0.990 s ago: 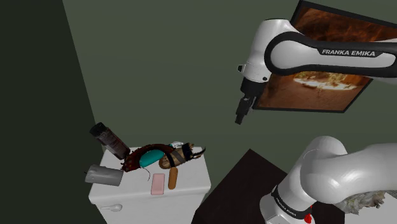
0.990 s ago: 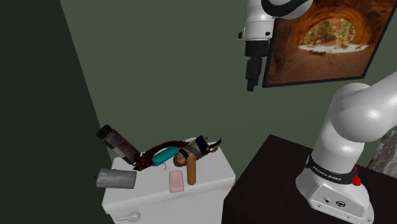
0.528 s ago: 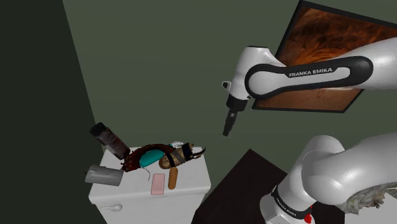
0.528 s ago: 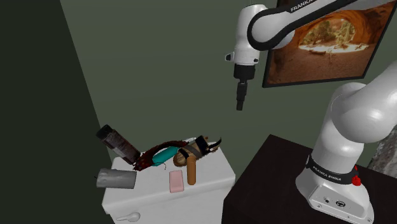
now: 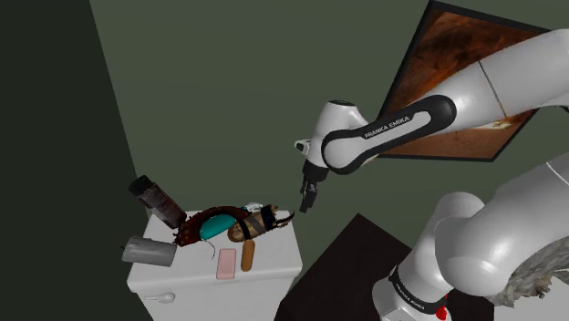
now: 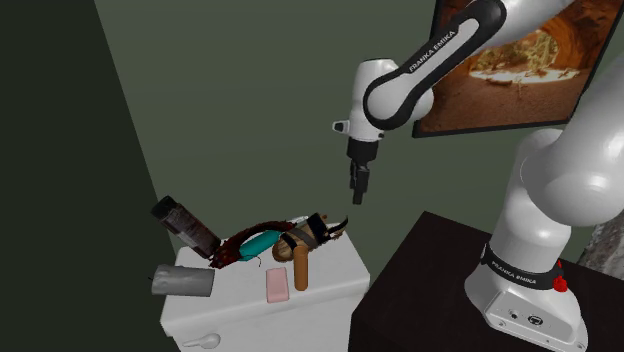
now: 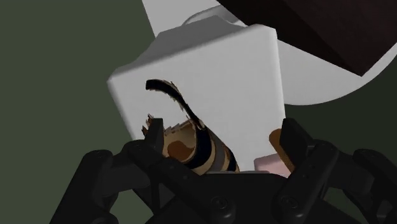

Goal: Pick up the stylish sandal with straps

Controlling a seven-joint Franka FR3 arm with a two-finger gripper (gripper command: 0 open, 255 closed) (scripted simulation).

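Note:
The strappy sandal (image 5: 265, 219) is brown with black bands and a thin curved strap; it lies at the back right of a white tank top (image 5: 275, 256). In the second exterior view the sandal (image 6: 312, 232) sits below and left of my gripper (image 6: 357, 193). My gripper (image 5: 305, 202) hangs in the air just up and to the right of the sandal, not touching it. In the wrist view the sandal (image 7: 191, 144) lies ahead, between the spread black fingers (image 7: 153, 132) of the open gripper (image 7: 222, 135), which holds nothing.
On the tank top also lie a teal object (image 5: 217, 224), a dark red thing (image 5: 191, 230), a dark bottle (image 5: 157, 201), a grey can (image 5: 149, 250), a pink bar (image 5: 226, 264) and a brown cylinder (image 5: 247, 256). The dark stand (image 5: 351, 264) is to the right. A framed picture (image 5: 474, 82) hangs on the wall.
The arm has swung down and to the left, bringing the gripper from high by the picture to just above and beside the sandal. The fingers stayed open. Nothing on the tank moved.

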